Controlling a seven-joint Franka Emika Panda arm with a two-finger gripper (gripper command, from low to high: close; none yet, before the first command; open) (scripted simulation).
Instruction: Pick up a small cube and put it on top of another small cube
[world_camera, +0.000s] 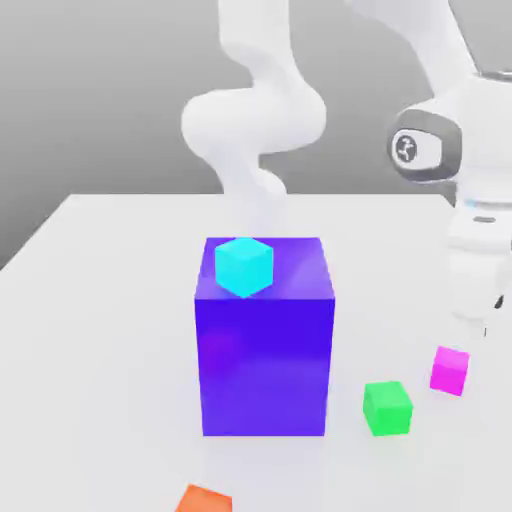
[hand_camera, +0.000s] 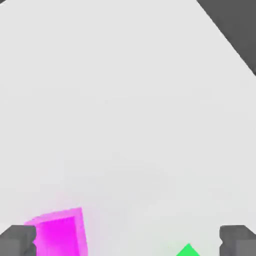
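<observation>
Hand view: the fingers of the gripper (hand_camera: 127, 241) are observed released and spread wide, with nothing grasped. The magenta cube (hand_camera: 57, 239) is seen next to one finger, partly overlapped by it, on the side facing the other. A corner of the green cube (hand_camera: 188, 251) is noted between the fingers, nearer the opposite one. In the exterior view, both cubes are found on the white table (world_camera: 110, 350), below the fingers, the magenta one nearer. Well apart from the fingers, toward the exterior view's left, the cyan cube (world_camera: 244, 267) is carried on top of the large blue block (world_camera: 265, 365). An orange object (world_camera: 206, 500) is partly cut off.
</observation>
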